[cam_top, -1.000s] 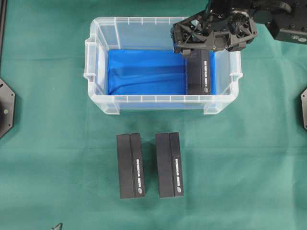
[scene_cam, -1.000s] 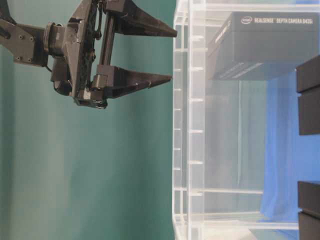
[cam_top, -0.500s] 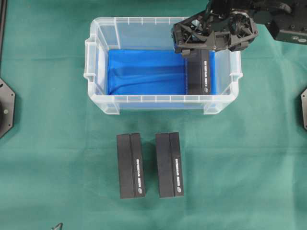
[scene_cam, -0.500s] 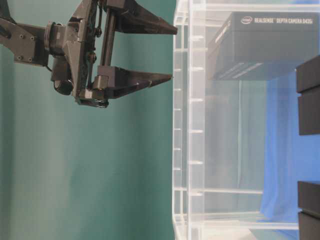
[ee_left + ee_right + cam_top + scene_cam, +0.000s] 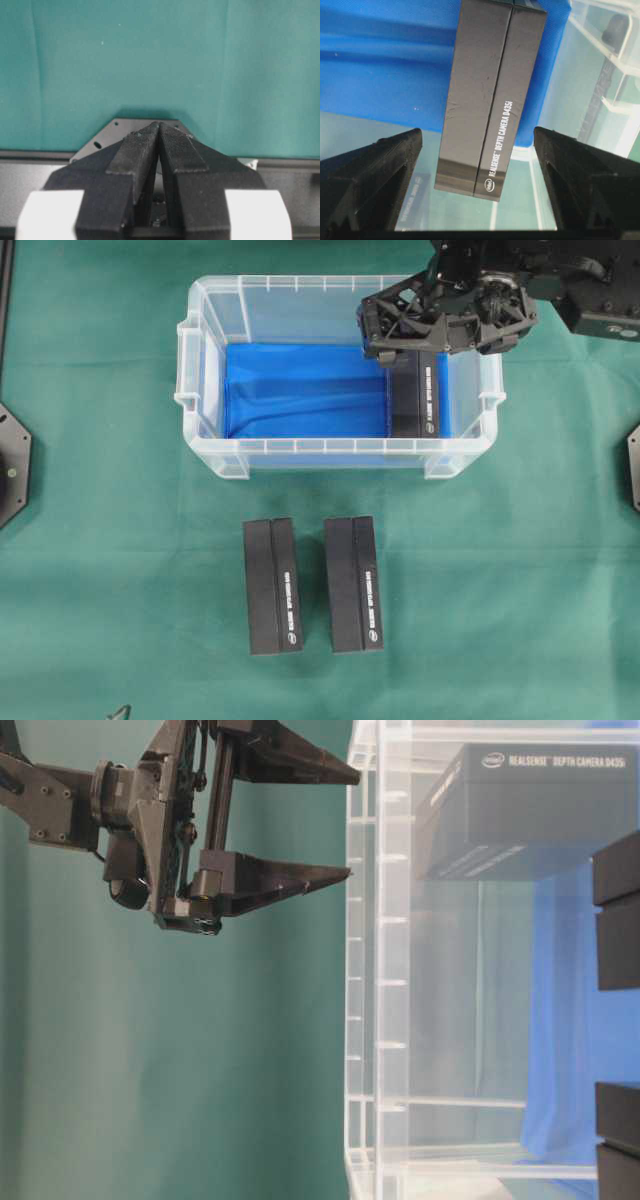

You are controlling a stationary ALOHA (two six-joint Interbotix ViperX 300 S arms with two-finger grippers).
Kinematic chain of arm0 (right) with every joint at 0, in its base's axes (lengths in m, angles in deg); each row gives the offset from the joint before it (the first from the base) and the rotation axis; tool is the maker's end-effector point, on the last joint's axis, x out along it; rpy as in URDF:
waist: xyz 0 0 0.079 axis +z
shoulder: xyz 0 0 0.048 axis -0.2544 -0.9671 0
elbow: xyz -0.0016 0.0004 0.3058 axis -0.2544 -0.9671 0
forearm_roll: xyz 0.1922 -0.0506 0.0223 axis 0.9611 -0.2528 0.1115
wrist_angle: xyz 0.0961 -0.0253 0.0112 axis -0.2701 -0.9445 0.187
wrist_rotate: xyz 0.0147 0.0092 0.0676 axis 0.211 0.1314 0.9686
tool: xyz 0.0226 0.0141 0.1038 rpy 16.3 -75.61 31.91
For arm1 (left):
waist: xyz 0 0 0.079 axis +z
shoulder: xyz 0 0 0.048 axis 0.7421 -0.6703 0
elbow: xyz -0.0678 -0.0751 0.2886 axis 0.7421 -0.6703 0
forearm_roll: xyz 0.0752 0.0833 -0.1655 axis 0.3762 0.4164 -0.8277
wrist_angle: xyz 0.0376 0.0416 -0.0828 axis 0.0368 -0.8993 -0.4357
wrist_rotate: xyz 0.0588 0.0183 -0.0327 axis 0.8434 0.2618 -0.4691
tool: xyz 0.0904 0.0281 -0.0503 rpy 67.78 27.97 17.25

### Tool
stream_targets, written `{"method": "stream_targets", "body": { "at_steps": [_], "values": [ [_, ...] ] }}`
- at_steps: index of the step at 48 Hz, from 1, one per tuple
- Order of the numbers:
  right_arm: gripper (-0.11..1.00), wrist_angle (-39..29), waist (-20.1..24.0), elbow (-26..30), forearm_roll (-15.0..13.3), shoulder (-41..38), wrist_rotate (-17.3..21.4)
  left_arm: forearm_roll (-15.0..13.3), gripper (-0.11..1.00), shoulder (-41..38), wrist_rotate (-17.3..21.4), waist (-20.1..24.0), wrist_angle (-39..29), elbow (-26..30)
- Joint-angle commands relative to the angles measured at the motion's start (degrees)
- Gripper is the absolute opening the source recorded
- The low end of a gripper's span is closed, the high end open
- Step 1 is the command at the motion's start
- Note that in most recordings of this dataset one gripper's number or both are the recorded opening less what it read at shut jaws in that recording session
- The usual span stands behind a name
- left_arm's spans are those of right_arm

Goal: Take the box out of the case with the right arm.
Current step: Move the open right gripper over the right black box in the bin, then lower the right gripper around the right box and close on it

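The case (image 5: 300,285) is a clear plastic bin with a blue lining, at the back middle of the green cloth. One black box (image 5: 415,400) lies flat against its right wall, lettering up. My right gripper (image 5: 378,335) hovers over the box's far end, above the rim, open and holding nothing. Seen from the right wrist, the box (image 5: 490,95) lies between and below the spread fingers of that gripper (image 5: 476,132), untouched. At table level the gripper's fingertips reach the edge of the case wall (image 5: 365,1020). My left gripper (image 5: 159,125) is shut and empty over bare cloth.
Two more black boxes (image 5: 273,585) (image 5: 353,583) lie side by side on the cloth in front of the case. Black mounting plates sit at the left edge (image 5: 12,465) and right edge (image 5: 633,465) of the table.
My right gripper's jaws have spread slightly wider and the gripper has edged a little toward the case. The box has not moved.
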Motion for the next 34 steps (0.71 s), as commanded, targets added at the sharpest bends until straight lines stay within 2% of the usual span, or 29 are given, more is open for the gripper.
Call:
{"method": "stream_targets", "body": {
  "at_steps": [1,34],
  "values": [
    [0.92,0.2,0.2,0.6,-0.2,0.6,0.0,0.2,0.0,-0.2,0.1,-0.1,0.2,0.5],
    [0.92,0.2,0.3,0.5,-0.4,0.4,0.9,0.2,0.0,-0.4,0.1,0.0,0.2,0.5]
  ]
}}
